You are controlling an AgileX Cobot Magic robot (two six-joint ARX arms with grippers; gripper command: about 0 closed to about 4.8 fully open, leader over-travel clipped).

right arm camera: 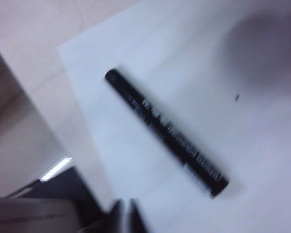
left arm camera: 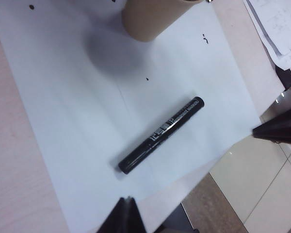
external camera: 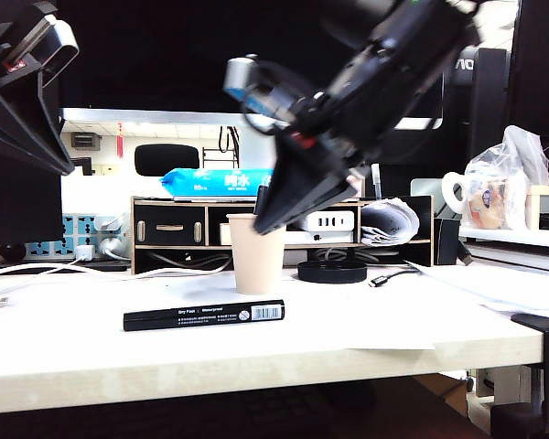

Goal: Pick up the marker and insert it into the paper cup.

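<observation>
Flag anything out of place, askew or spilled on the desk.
Nothing is spilled or damaged. The marker lies flat on the white paper sheet, in front of the upright paper cup. A few small dark specks mark the sheet near the cup.

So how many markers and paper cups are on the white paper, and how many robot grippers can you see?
marker: 1
paper cup: 1
Grippers: 2, the left gripper high at the left of the exterior view, the right gripper above the cup
Total: 4
</observation>
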